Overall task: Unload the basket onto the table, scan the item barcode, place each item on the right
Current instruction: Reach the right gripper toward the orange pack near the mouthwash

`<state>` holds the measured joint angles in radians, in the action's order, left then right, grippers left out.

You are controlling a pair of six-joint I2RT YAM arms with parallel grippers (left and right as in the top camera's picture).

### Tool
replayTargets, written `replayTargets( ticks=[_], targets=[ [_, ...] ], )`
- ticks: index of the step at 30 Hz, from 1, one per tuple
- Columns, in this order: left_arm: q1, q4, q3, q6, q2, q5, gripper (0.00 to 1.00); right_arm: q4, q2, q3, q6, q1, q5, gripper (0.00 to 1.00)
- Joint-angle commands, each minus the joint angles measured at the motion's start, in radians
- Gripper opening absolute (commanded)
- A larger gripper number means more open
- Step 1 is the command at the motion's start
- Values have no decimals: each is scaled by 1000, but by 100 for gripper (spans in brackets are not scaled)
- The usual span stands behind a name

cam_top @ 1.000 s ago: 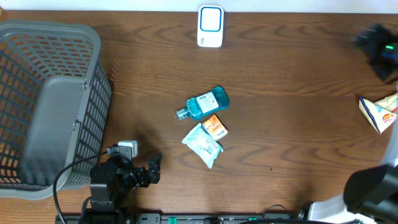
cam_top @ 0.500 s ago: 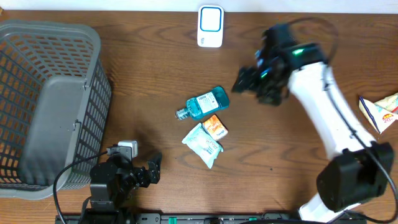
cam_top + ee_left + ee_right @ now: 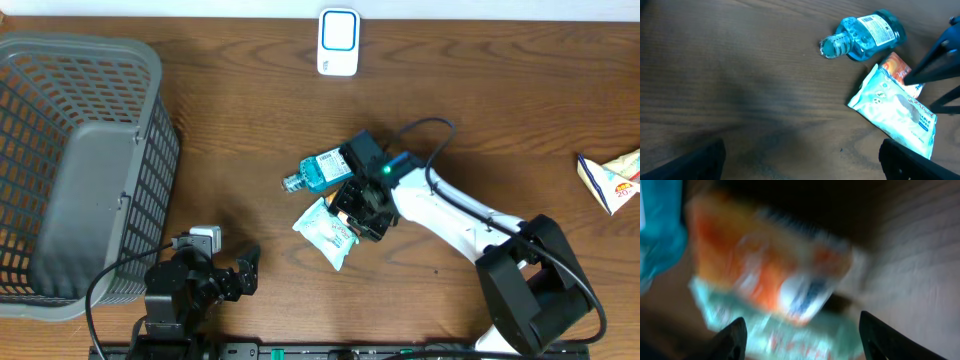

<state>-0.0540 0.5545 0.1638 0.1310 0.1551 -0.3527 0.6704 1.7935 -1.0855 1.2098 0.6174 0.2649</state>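
Three items lie together mid-table: a blue mouthwash bottle (image 3: 322, 168) on its side, a small orange packet (image 3: 765, 265) and a white-teal wipes pack (image 3: 325, 233). My right gripper (image 3: 358, 210) hangs low right over the orange packet, hiding most of it from above. In the right wrist view the blurred orange packet and the wipes pack (image 3: 790, 335) fill the frame, and the right gripper (image 3: 800, 340) is open, holding nothing. The white-and-blue scanner (image 3: 338, 42) stands at the back edge. My left gripper (image 3: 245, 270) rests open near the front edge, away from the items.
A large grey mesh basket (image 3: 60, 60) fills the left side. A white soft packet lies at the far right edge. From the left wrist, the bottle (image 3: 865, 35), orange packet (image 3: 896, 67) and wipes pack (image 3: 895, 110) show at upper right.
My right arm swung in from the far right to the middle of the table and dropped over the orange packet, its jaws narrowing somewhat. The left arm and the items stayed put.
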Motion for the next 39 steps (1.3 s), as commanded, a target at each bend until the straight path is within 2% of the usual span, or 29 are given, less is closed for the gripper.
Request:
replayTargets(
  ticks=[1,6,7,10,11,12,16,20,25,28,31,32,33,34,37,39],
  targets=[
    [3,14,-10,5,-2,6,98,-103,5,76,159,10,-132,66],
    [3,14,-10,5,-2,6,98,-254,6,163,158,10,-249,67],
    [3,14,-10,5,-2,6,98,-278,6,177,158,10,-252,62],
    [3,14,-10,5,-2,6,98,-322,6,208,158,10,-255,28],
    [3,14,-10,5,-2,6,98,-327,6,216,158,10,-267,11],
    [3,14,-10,5,-2,6,98,-326,6,219,158,10,-276,1],
    [3,14,-10,5,-2,6,98,-327,6,220,140,10,-262,1],
    [3,14,-10,5,-2,6,98,-315,-10,219,138,0,-146,1],
    [3,14,-10,5,-2,6,98,-212,-99,210,147,-69,-50,1],
    [3,14,-10,5,-2,6,98,-119,-190,210,146,-114,-55,1],
    [3,14,-10,5,-2,6,98,-60,-286,210,107,-146,-140,1],
    [3,14,-10,5,-2,6,98,-61,-318,211,61,-150,-190,9],
    [3,14,-10,5,-2,6,98,-68,-344,211,11,-151,-229,27],
    [3,14,-10,5,-2,6,98,-75,-365,210,-39,-151,-251,39],
    [3,14,-10,5,-2,6,98,-79,-427,210,-181,-151,-267,52],
    [3,14,-10,5,-2,6,98,-79,-458,210,-262,-151,-263,70]
  ],
)
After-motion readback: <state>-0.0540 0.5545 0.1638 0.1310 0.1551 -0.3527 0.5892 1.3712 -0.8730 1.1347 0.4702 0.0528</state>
